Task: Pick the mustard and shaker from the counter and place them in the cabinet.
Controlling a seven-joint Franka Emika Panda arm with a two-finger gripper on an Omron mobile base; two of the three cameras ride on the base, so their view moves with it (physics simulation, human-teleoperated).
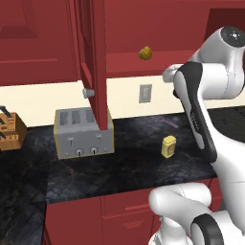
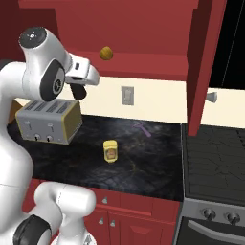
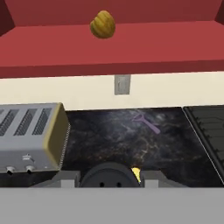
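The mustard point(image 1: 168, 146), right of the toaster point(image 1: 84, 132), appeared light, rigid, slippery; fingers point(image 2: 80, 91) open and empty; grasp mid-body.

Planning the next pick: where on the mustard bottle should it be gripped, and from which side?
Grip the mustard across its squat yellow body, just below the top, coming down from above. It stands upright and alone on the counter, with bare stone all around it, so nothing seems to block a vertical approach.
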